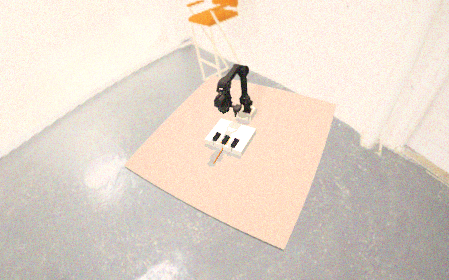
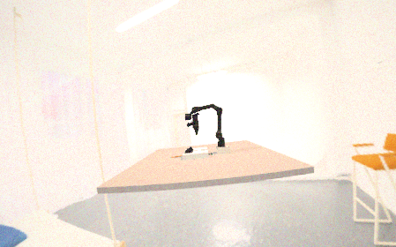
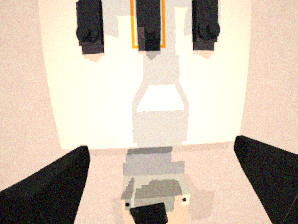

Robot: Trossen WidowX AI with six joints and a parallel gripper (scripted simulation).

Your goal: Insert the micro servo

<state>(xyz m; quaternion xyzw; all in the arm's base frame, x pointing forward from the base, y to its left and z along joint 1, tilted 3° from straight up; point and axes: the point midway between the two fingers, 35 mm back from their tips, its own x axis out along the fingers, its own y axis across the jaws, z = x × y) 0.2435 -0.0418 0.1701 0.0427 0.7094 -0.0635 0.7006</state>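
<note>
The white deck carries three dark servos in a row. The middle servo lies between the bars of the orange outline, roughly parallel to the left servo and the right servo. Shaded by the arm, its shaft is not clear, and I cannot tell whether its ears are flat. An orange cable runs off the deck's edge; the notch is not visible. My gripper is wide open and empty, above the deck's arm-side edge, apart from the servos.
The arm's base stands on the pinkish table, just beyond the deck's edge. The two side servos rise from the deck on either side of the middle one. An orange chair stands off the table.
</note>
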